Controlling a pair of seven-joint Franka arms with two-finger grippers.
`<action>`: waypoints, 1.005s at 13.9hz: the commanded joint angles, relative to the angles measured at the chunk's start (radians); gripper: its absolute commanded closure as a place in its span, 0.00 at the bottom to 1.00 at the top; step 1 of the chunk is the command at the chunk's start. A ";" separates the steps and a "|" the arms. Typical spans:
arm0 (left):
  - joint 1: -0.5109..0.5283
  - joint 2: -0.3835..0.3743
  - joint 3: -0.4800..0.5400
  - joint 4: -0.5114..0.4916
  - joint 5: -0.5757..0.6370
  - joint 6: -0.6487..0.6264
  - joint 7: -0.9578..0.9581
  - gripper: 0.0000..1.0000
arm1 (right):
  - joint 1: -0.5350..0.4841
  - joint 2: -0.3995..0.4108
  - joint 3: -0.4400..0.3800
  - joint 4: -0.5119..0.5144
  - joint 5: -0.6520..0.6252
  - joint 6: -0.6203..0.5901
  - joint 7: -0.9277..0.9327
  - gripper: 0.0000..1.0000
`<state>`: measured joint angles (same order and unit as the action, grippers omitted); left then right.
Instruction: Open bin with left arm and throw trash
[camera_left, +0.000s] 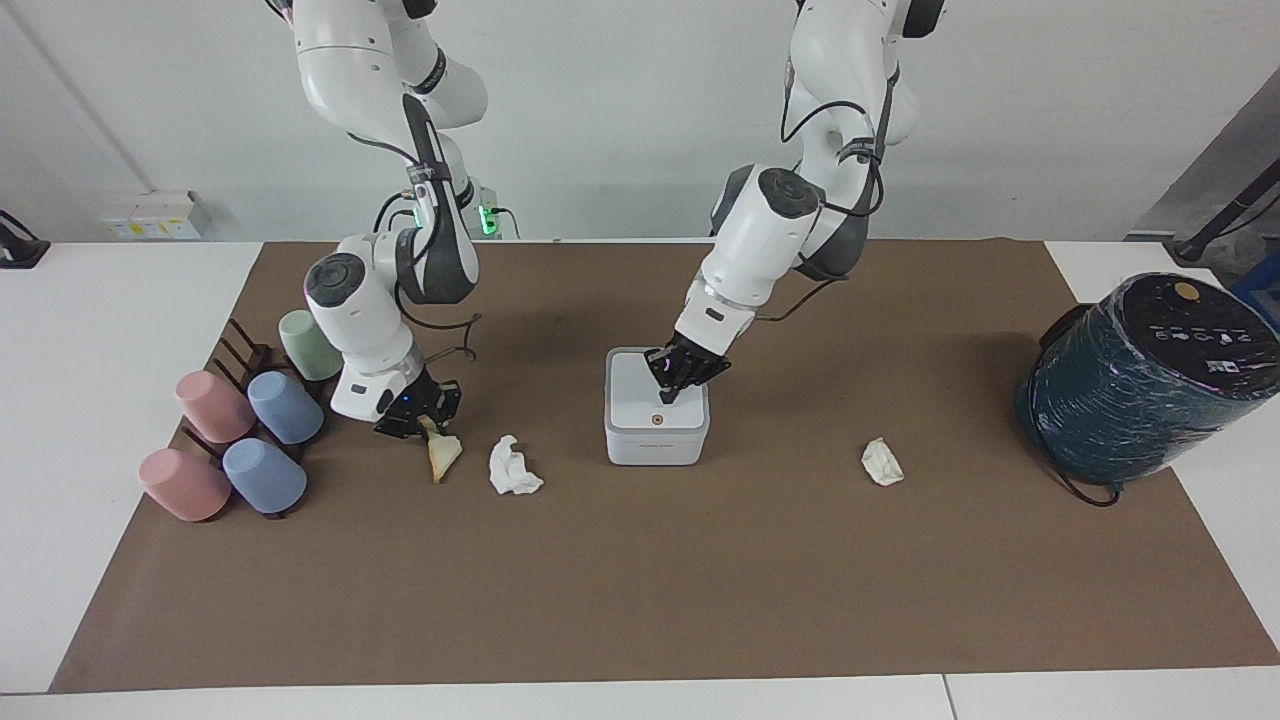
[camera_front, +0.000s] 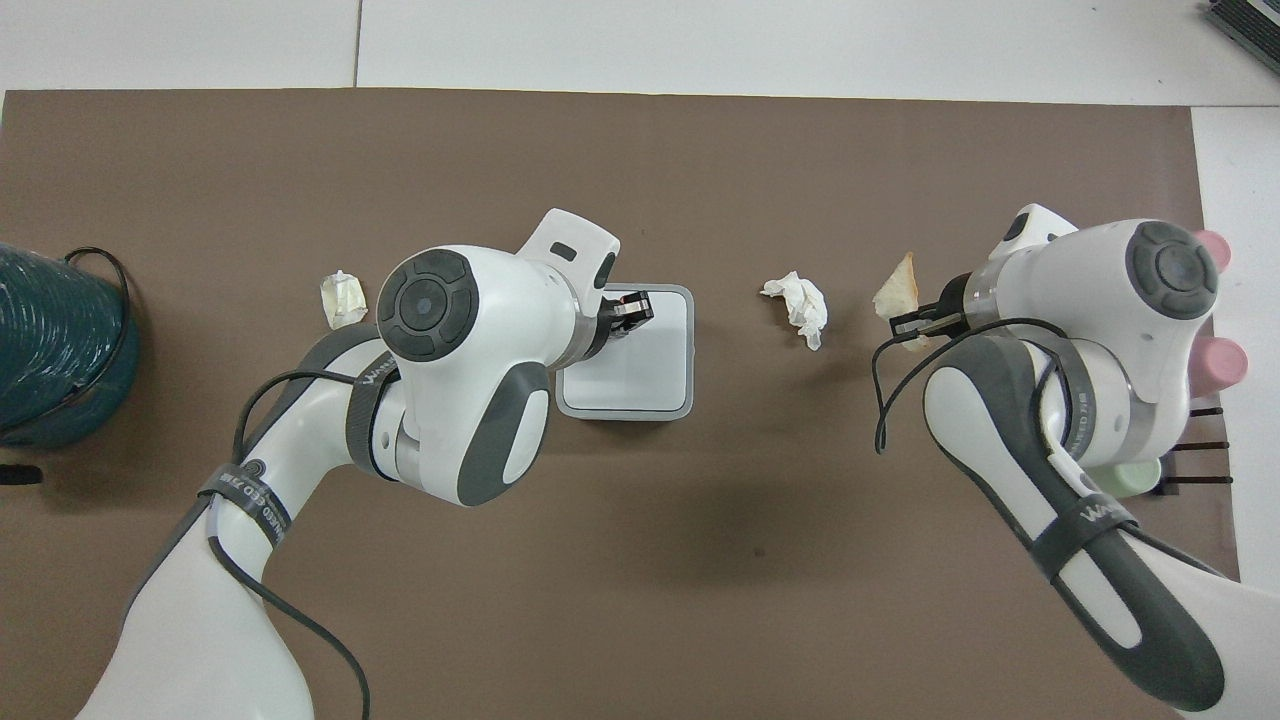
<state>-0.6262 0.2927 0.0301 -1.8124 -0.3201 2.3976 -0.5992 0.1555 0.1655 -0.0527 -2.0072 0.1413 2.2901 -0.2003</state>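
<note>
The white square bin (camera_left: 655, 440) stands mid-mat with its lid down and its orange dot showing; it also shows in the overhead view (camera_front: 640, 375). My left gripper (camera_left: 670, 392) is shut, its tip down on the lid just above the dot; it also shows in the overhead view (camera_front: 630, 310). My right gripper (camera_left: 424, 424) is shut on the tip of the tan slice (camera_left: 443, 458), which hangs from it just over the mat (camera_front: 896, 290). One white paper wad (camera_left: 515, 468) lies between the slice and the bin. The other wad (camera_left: 881, 462) lies toward the left arm's end.
Pink, blue and green cups (camera_left: 285, 408) lie on a dark rack (camera_left: 240, 350) at the right arm's end, close beside the right gripper. A big dark-teal wrapped cylinder (camera_left: 1150, 375) stands at the left arm's end. A brown mat (camera_left: 640, 580) covers the table.
</note>
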 joint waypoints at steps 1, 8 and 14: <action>-0.027 0.011 0.017 -0.025 -0.019 0.017 -0.004 1.00 | -0.001 -0.056 0.004 0.056 0.020 -0.098 0.105 1.00; -0.029 0.017 0.017 -0.035 -0.019 0.025 0.004 1.00 | 0.009 -0.185 0.002 0.126 0.021 -0.283 0.228 1.00; -0.029 0.017 0.017 -0.050 -0.019 0.028 0.013 1.00 | 0.033 -0.189 0.002 0.140 0.061 -0.287 0.310 1.00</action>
<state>-0.6269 0.2943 0.0302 -1.8151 -0.3201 2.4003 -0.5988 0.1742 -0.0275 -0.0508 -1.8831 0.1762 2.0150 0.0631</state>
